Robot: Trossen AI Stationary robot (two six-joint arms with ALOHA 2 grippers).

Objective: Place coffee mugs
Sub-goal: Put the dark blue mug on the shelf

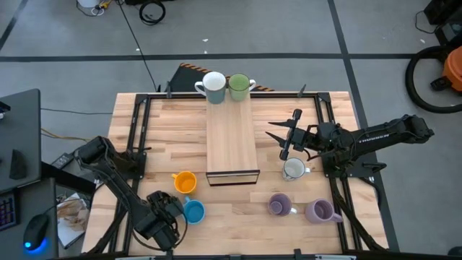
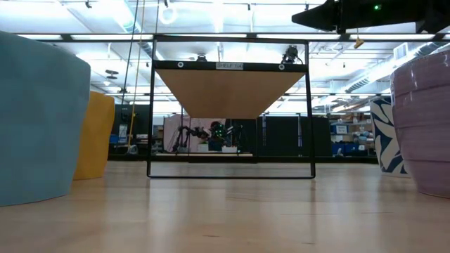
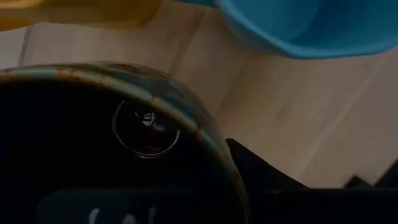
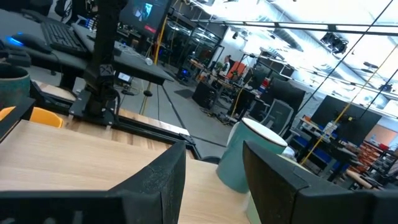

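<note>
Left gripper jaws clamp the dark mug's rim — beside blue mug; right gripper jaws part open, empty — above white mug.

A pale butcher-block wood desk with a smooth matt finish carries glossy glazed ceramic mugs and a wood-topped, black metal-framed shelf.

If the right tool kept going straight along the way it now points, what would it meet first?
Probably the grey-teal mug at the far end of the shelf top: it shows in the gap ahead of the open right tool. Depth is unclear, so the tool might pass beside it.
</note>
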